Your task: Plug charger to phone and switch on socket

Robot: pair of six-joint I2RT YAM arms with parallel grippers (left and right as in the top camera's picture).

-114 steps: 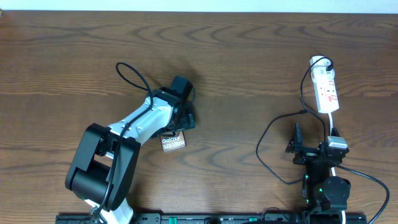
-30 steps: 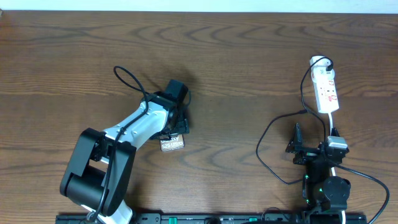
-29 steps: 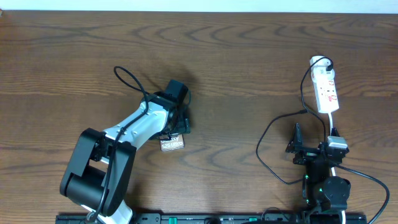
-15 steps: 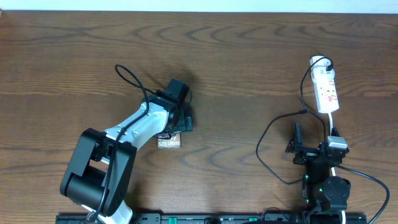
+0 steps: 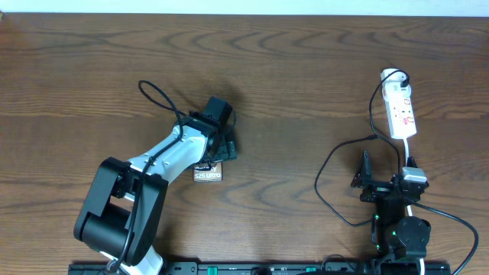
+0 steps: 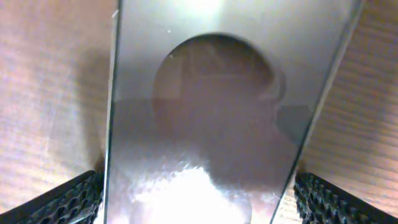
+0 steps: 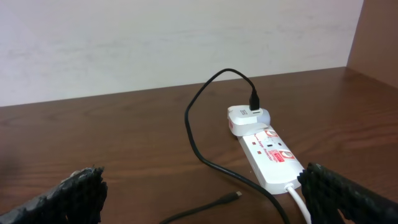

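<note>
The phone [image 5: 208, 174], a grey-brown slab with white lettering, lies flat at the left, partly under my left gripper [image 5: 219, 149]. It fills the left wrist view [image 6: 205, 124], where its round patch [image 6: 214, 81] shows and the open fingertips [image 6: 68, 199] flank both long edges. The white socket strip [image 5: 400, 111] lies at the far right and shows in the right wrist view [image 7: 270, 158]. The black charger cable [image 5: 325, 164] runs from a white adapter [image 7: 245, 118] on the strip. Its plug tip [image 7: 235, 196] lies loose on the table. My right gripper [image 5: 388, 172] is open and empty, short of the strip.
The strip's white cord [image 7: 298, 202] runs back under my right arm. The charger cable loops wide over the table left of my right gripper. A pale wall [image 7: 174, 43] stands behind the table's far edge.
The phone has turned from tilted to square with the table edge, its lettering now level, moving with my left gripper. The right arm, cable and strip have not moved.
</note>
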